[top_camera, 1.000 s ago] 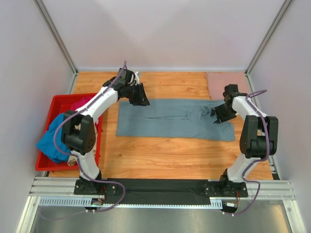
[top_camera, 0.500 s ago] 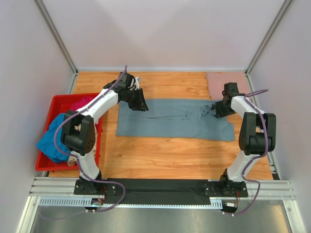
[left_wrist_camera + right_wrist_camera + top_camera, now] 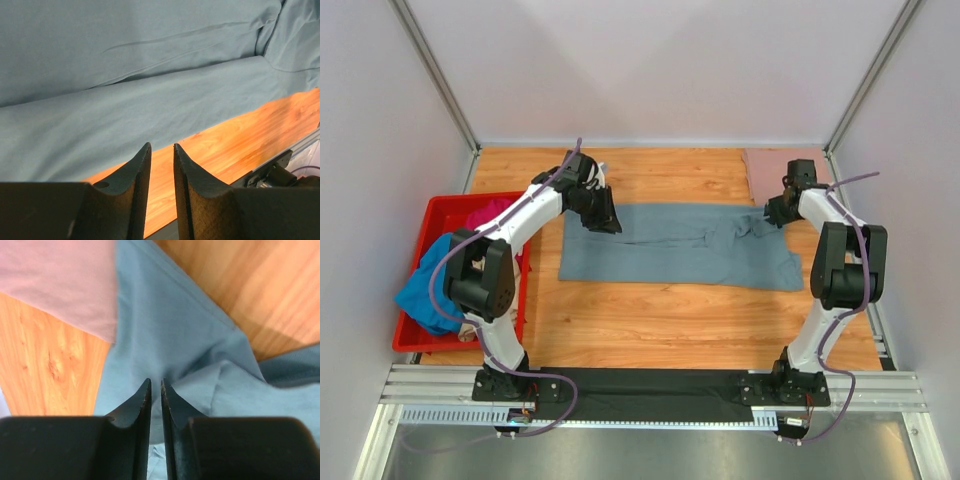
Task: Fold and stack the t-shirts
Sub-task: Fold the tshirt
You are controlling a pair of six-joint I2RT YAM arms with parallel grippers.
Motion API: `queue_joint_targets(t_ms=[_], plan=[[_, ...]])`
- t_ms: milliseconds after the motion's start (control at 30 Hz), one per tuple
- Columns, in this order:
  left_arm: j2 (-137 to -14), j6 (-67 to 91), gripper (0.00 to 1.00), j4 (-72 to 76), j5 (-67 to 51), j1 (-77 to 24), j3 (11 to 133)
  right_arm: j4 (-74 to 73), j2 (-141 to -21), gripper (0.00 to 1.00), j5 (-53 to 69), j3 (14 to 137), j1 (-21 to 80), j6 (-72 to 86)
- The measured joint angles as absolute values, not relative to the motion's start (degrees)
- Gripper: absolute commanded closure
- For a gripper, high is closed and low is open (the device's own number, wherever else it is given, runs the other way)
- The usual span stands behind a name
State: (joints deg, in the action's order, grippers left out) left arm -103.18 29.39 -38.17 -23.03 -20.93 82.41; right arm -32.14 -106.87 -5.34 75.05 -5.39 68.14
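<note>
The slate grey-blue t-shirt lies flat between the two sets of jaws. A dusty-pink t-shirt lies just beyond the right gripper, and a red bin stands outside the left gripper. Both arms reach far and tip down. The left jaws are slightly apart with wood showing between them. The right jaws nearly meet on a crease, and I cannot tell whether they grip it. The wooden table has pale walls around it.

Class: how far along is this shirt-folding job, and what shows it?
Done: a dusty-pink shirt lies folded in the far right corner. In hand: the grey-blue shirt is spread, partly folded lengthwise, with the left tool above it and the right tool at its far edge. Left: finish and stack it; a blue shirt and a magenta shirt wait crumpled in the red bin.
</note>
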Motion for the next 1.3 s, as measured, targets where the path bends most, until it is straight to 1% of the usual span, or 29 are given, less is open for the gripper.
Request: queue_joint_targets(t_ms=[67, 167, 233, 267, 300, 433, 533, 700, 900, 1033, 1167, 1300], plan=[[-103.09, 29.26, 0.68, -38.39, -22.94, -20.93, 82.11, -33.21, -107.87, 0.85, -5.13, 77.6, -5.65, 65.14], [-103.0, 29.21, 0.68, -38.54, -22.76, -20.93, 81.95, -35.86, -108.29, 0.89, -5.65, 82.35, -5.3, 60.12], [-102.98, 29.21, 0.68, -38.52, -22.68, -20.93, 81.91, -36.47, -106.89, 0.94, -5.8, 83.18, -4.47, 56.75], [-102.98, 29.21, 0.68, -38.57, -22.61, -20.93, 81.91, -36.88, -105.73, 0.99, -5.78, 82.65, -3.92, 55.0], [-102.98, 29.23, 0.68, -38.59, -22.61, -20.93, 81.91, -37.36, -104.36, 1.0, -5.89, 81.78, -3.2, 53.3], [-102.98, 29.23, 0.68, -38.57, -22.59, -20.93, 81.91, -37.76, -98.85, 1.0, -5.98, 75.9, 0.14, 48.75], [-102.98, 29.23, 0.68, -38.54, -22.59, -20.93, 81.91, -36.86, -94.89, 1.0, -5.76, 68.25, 3.36, 46.57], [-102.98, 29.26, 0.68, -38.57, -22.57, -20.93, 81.91, -34.65, -93.51, 1.0, -5.13, 61.06, 4.93, 44.31], [-102.98, 29.26, 0.68, -38.74, -22.33, -20.93, 81.91, -29.65, -94.28, 1.0, -6.94, 60.75, 4.64, 41.87], [-102.98, 29.26, 0.68, -38.92, -22.0, -20.93, 81.91, -26.33, -97.65, 1.0, -7.51, 61.32, 4.67, 40.62], [-102.98, 29.26, 0.68, -39.0, -21.89, -20.93, 81.91, -25.98, -101.93, 1.0, -10.02, 64.71, 4.64, 39.42], [-102.98, 29.26, 0.68, -39.2, -21.78, -20.93, 81.91, -27.29, -102.63, 1.0, -15.0, 69.38, 3.99, 37.19]])
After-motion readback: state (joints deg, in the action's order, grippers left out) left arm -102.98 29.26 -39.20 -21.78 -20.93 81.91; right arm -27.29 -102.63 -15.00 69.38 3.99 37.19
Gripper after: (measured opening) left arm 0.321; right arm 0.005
